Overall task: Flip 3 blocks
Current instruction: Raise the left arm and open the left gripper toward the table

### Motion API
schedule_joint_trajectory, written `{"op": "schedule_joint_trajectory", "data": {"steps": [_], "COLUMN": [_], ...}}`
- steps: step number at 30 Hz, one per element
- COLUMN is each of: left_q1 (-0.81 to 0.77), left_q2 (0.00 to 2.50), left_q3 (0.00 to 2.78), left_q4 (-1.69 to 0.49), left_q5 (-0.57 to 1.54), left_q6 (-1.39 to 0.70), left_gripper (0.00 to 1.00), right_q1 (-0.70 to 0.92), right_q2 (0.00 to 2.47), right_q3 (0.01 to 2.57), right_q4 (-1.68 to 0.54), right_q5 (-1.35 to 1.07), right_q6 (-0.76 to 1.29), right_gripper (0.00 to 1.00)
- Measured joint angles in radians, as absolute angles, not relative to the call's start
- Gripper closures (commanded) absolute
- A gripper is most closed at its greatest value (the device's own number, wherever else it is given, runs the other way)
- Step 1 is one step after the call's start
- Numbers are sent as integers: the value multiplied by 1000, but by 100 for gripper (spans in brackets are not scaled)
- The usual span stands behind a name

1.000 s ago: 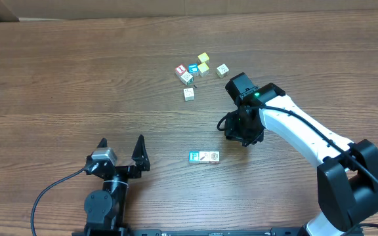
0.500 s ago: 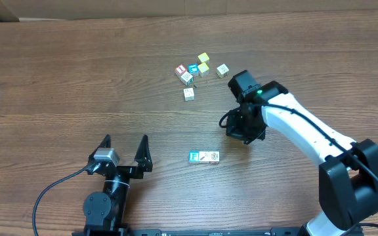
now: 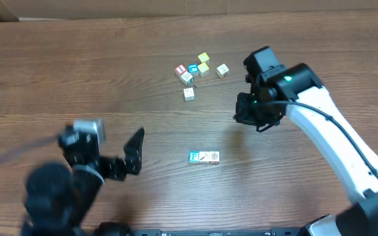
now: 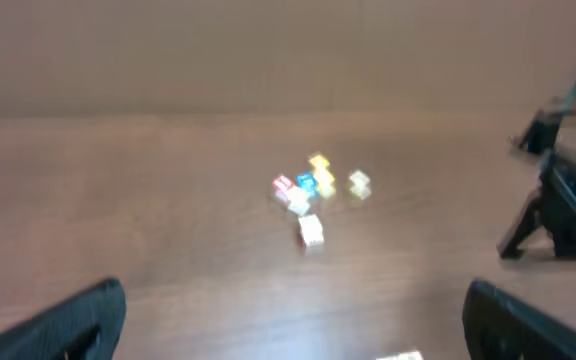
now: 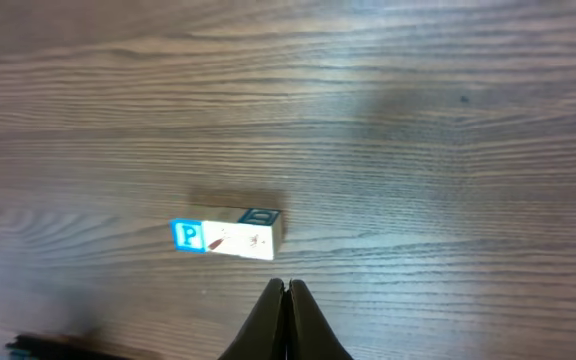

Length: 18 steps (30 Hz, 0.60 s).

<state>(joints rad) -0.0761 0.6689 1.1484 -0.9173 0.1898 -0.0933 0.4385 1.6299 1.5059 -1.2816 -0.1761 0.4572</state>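
The right pincer (image 5: 286, 292) is hovering shut, empty, near the blocks (image 5: 230, 237).
The three blocks are lying in a touching row mid-bench (image 3: 77, 65); the left pincer (image 4: 290, 315) is gaping, empty. Best: open, straddle an end one squarely, roll it without nudging its neighbours. The blue face (image 5: 187, 236) is showing a white "P".

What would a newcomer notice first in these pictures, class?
A neat row of three blocks, a blue P face at its left end, lies centrally. A loose cluster of cubes sits farther back. The right arm's fingers, pressed shut, point toward the row without touching it.
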Motion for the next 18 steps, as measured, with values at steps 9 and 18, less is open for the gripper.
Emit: {"op": "schedule_joint_trajectory", "data": {"steps": [9, 18], "left_q1": [-76, -76], "left_q2": [1209, 1433], "left_q3": [1710, 1702], "left_q4": [-1269, -1482], "left_q5": [289, 363], "left_q6": [-68, -109], "left_gripper": [0, 96], "right_q1": [439, 439], "right_q2": [1591, 1591], "right_q3": [1481, 1260], "right_q4": [-1290, -1158], "right_q5": [-176, -186], "right_q6": [453, 495], "right_gripper": [96, 96]}}
